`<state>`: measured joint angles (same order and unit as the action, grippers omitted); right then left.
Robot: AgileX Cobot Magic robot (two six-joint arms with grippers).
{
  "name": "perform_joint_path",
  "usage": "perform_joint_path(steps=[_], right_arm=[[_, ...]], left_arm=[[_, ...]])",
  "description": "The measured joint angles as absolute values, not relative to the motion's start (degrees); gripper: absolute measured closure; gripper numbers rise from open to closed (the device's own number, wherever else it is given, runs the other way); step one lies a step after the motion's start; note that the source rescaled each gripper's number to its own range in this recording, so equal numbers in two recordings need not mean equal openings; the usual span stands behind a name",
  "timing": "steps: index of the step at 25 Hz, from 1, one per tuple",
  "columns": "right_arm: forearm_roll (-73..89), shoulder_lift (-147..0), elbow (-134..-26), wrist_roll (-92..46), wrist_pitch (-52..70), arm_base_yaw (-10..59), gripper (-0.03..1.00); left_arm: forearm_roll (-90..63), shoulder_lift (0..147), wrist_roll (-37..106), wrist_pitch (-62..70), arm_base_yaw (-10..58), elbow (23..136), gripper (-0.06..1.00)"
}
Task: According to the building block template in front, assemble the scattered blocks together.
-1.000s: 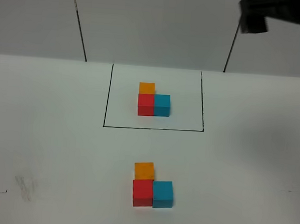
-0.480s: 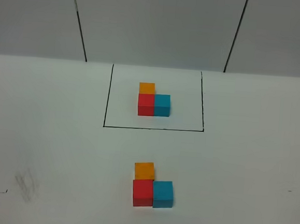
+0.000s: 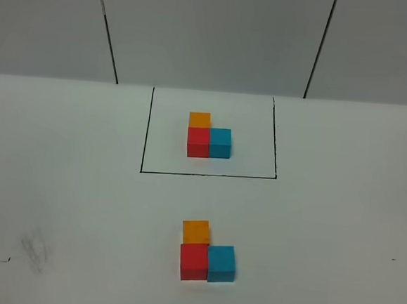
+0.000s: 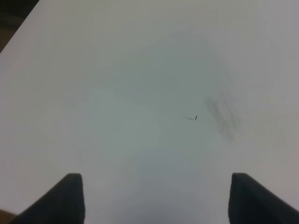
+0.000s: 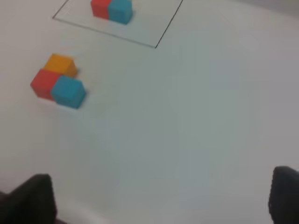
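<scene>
The template (image 3: 209,139) is an L of orange, red and blue cubes inside a thin black outline at the table's middle back; part of it shows in the right wrist view (image 5: 112,9). Nearer the front, the loose orange cube (image 3: 196,231), red cube (image 3: 193,261) and blue cube (image 3: 221,263) stand pressed together in the same L; they also show in the right wrist view (image 5: 58,81). Neither arm shows in the exterior view. My left gripper (image 4: 154,198) is open over bare table. My right gripper (image 5: 163,200) is open, well apart from the cubes.
The white table (image 3: 339,226) has faint grey smudges and a small black mark at the front left (image 3: 33,251), also seen in the left wrist view (image 4: 222,114). Two black lines run up the back wall (image 3: 107,32).
The dark arm part at the top right of the exterior view one second ago has left the view. The cubes have not moved.
</scene>
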<state>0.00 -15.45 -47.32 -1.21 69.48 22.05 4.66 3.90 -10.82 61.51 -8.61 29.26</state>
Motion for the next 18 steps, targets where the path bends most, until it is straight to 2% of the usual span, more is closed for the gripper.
perform_joint_path(steps=[3,6,18], right_arm=[[0.31,-11.0,-40.43,-1.33,67.1,22.05,0.26],[0.49,-7.6,-35.4,-1.33,64.58,22.05,0.32],[0.55,-4.25,-28.23,-3.75,61.19,22.05,0.33]], left_arm=[[4.66,3.9,-10.82,61.51,-8.61,29.26,0.46],[4.66,3.9,-10.82,61.51,-8.61,29.26,0.46],[4.66,3.9,-10.82,61.51,-8.61,29.26,0.46]])
